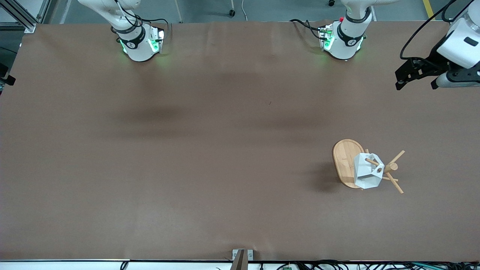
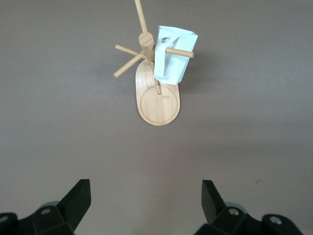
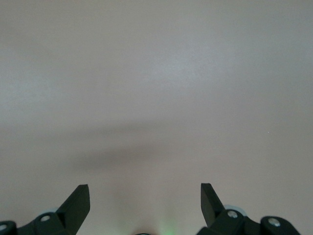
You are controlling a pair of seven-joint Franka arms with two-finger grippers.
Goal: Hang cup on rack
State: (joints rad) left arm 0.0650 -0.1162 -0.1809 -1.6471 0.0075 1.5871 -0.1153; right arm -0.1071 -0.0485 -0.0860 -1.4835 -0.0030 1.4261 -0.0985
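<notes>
The white faceted cup hangs by its handle hole on a peg of the bamboo rack, which stands toward the left arm's end of the table. In the left wrist view the cup sits on a peg above the rack's oval base. My left gripper is open and empty, up in the air over the table top toward the left arm's end, well apart from the rack; its own view shows it open. My right gripper is open and empty over bare table; the front view shows only a black part of it at its left edge.
The brown table cover spans the whole surface. The right arm's base and the left arm's base stand along the edge farthest from the front camera. A small bracket sits at the nearest edge.
</notes>
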